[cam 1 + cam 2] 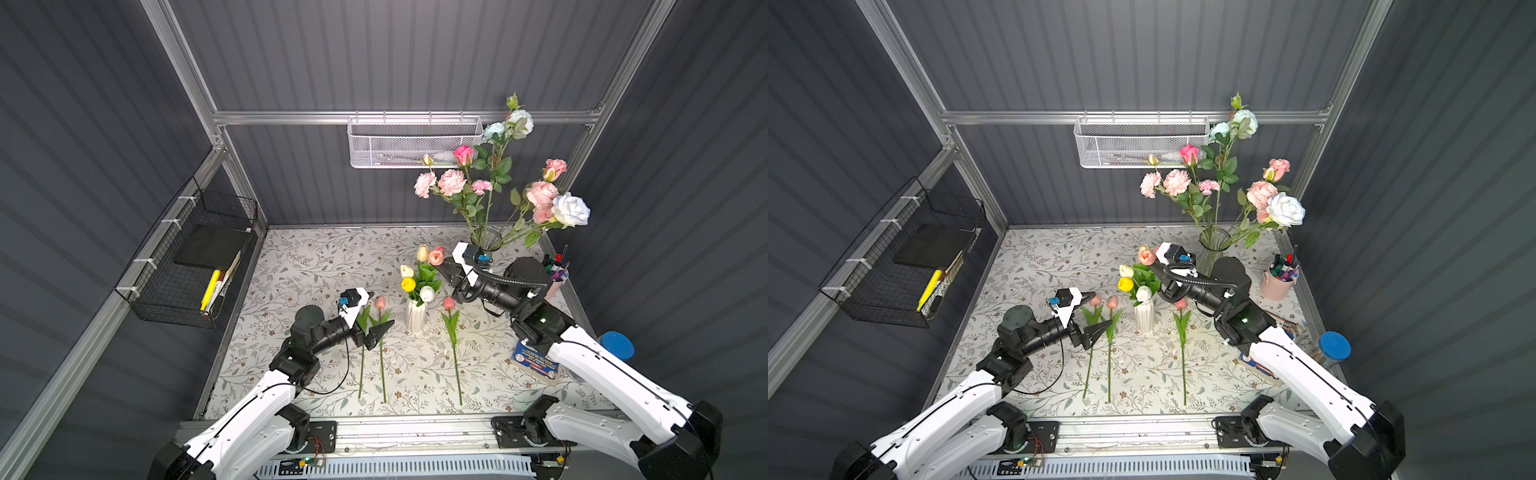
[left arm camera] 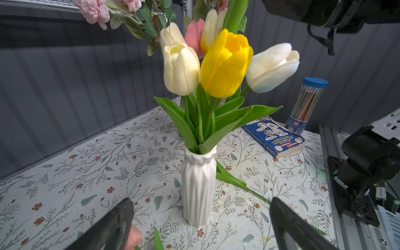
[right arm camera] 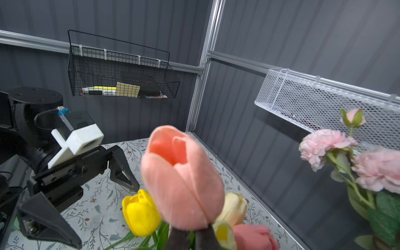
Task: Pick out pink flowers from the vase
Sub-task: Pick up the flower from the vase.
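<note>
The right claw (image 3: pixel 191 236) is closed on the stem of a pink tulip (image 3: pixel 181 179), just under the bloom. In both top views this tulip (image 1: pixel 436 255) is held above the white ribbed vase (image 1: pixel 415 316), which stands near the middle of the surface (image 1: pixel 316 266). Yellow, cream and white tulips (image 2: pixel 225 62) are seen in that vase.

The left claw (image 1: pixel 1101 309) is held wide open, with nothing between its jaws, just left of the white vase. A pair of pink tulips (image 1: pixel 1112 302) lies flat on the surface under this claw, with the stems pointed towards the near edge. In a top view one bloom is partly hidden by the claw. A third pink tulip (image 1: pixel 449 302) lies just right of the white vase, likewise stem to the near edge, and is touched by neither claw.

Pale pink carnation sprays (image 1: pixel 451 182) and pink roses (image 1: pixel 464 154) are stood in a glass vase (image 1: pixel 486 241) at the far right corner, well apart from the left claw and just behind the right arm's wrist.

A blue-covered book (image 2: pixel 275 138) is laid by the right edge, beside a pencil tube (image 2: pixel 307 104) with a blue lid. Print is seen on the book's cover and spine, but it cannot be read.
</note>
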You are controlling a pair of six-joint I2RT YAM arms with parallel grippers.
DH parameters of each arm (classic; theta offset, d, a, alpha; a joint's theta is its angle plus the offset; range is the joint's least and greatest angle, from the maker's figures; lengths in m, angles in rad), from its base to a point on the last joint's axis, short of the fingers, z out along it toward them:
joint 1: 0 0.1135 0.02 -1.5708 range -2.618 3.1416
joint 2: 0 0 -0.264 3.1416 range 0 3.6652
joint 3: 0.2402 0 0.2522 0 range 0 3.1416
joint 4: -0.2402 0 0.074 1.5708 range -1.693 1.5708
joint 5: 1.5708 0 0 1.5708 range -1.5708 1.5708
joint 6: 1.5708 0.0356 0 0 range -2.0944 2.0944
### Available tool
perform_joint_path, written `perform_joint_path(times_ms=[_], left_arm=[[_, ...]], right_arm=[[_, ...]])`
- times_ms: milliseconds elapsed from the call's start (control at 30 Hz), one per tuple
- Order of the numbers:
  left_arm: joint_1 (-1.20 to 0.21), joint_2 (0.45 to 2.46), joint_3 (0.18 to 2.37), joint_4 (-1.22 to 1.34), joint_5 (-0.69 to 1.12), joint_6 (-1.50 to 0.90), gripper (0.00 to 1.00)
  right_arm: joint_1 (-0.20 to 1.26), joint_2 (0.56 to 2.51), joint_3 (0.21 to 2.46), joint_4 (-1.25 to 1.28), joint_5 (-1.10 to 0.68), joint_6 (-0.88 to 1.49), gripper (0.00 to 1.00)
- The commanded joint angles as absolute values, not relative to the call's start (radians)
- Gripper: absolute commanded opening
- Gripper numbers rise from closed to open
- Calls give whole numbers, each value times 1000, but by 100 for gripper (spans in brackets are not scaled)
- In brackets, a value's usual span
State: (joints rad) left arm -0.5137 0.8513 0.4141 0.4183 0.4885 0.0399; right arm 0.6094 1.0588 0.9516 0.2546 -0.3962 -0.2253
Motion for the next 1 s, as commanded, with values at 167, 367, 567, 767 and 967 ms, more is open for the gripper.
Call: perform_joint_path(times_ms=[167,367,567,767,967], left_arm=[[-517,831,457,384,469,34,99],[-517,825,464,372,463,39,99],[-517,819,471,352,448,50,99],[-517,827,487,323,424,66,99],[-517,817,492,307,358,65,99]], right_arm=[[611,1070,1184,206,-432,-243,0],[612,1092,1454,64,-451,-247,0],[611,1063,1623,-77,-435,-215,0],[611,970,1638,-230,-292,-214,0],[611,1010,1811,-737,94,-120,0]])
